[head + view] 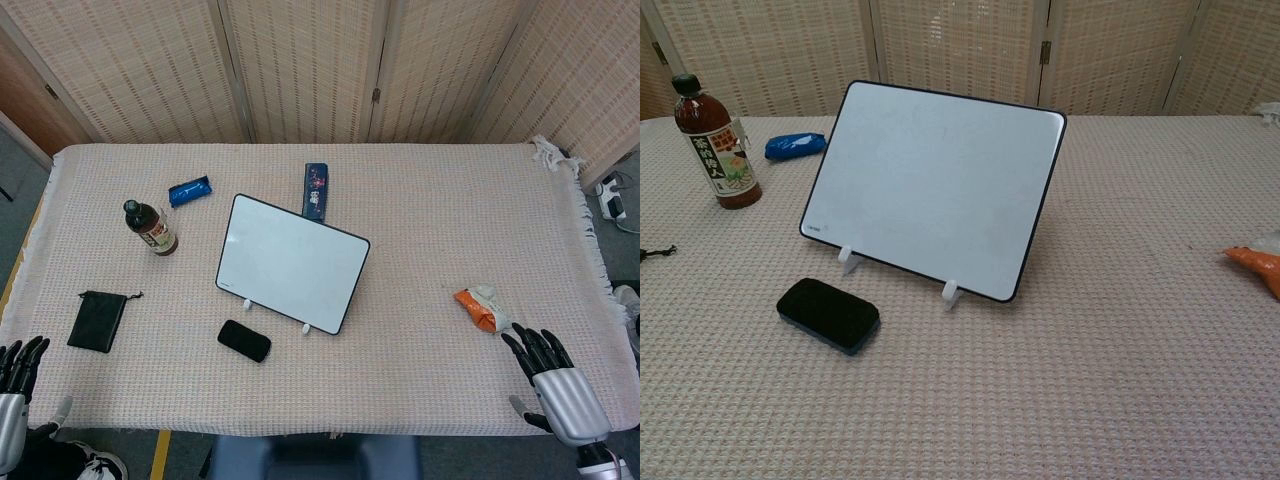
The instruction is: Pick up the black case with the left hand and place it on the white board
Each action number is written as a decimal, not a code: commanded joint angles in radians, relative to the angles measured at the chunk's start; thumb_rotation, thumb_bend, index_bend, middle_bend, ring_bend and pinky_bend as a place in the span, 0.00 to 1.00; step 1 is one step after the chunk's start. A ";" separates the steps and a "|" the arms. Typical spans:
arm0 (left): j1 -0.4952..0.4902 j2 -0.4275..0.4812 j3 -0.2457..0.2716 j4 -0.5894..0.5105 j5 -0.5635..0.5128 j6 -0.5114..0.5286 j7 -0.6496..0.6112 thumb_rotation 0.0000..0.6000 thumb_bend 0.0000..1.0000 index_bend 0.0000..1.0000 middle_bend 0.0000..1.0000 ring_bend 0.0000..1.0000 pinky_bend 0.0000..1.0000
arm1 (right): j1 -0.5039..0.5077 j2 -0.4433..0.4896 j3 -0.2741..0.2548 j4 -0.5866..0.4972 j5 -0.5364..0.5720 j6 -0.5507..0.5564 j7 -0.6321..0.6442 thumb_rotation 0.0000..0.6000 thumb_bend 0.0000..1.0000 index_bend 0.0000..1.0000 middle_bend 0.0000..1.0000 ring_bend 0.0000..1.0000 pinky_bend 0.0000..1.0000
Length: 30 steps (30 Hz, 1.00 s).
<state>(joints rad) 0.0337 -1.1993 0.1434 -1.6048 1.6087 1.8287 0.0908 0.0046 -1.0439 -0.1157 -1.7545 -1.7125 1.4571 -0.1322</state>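
Note:
A small black rounded case (245,340) lies on the cloth just in front of the white board (290,262); the chest view shows the case (828,314) near the board's left foot. The white board (935,185) leans back on two white feet. My left hand (15,385) hovers at the table's near left corner, fingers spread and holding nothing, well left of the case. At the near right edge my right hand (555,385) is likewise spread and holds nothing. Neither hand shows in the chest view.
A flat black drawstring pouch (97,320) lies between my left hand and the case. A brown bottle (150,228) and a blue packet (190,190) stand left of the board, a dark blue box (316,190) behind it, an orange snack bag (482,308) at right.

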 commanded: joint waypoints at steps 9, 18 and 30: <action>-0.058 0.001 0.007 0.013 0.142 -0.113 -0.010 1.00 0.32 0.14 0.45 0.33 0.51 | 0.002 -0.005 -0.006 0.002 -0.002 -0.016 -0.015 1.00 0.32 0.00 0.00 0.00 0.00; -0.200 0.016 -0.063 -0.177 -0.031 -0.451 0.181 1.00 0.25 0.31 1.00 0.97 1.00 | 0.013 -0.035 0.002 -0.007 0.031 -0.063 -0.093 1.00 0.32 0.00 0.00 0.00 0.00; -0.348 -0.089 -0.165 -0.242 -0.259 -0.666 0.531 1.00 0.17 0.24 1.00 0.97 1.00 | 0.025 -0.032 0.000 -0.010 0.033 -0.080 -0.089 1.00 0.32 0.00 0.00 0.00 0.00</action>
<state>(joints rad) -0.2796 -1.2624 0.0044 -1.8324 1.3902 1.1987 0.5765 0.0275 -1.0765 -0.1173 -1.7639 -1.6821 1.3796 -0.2215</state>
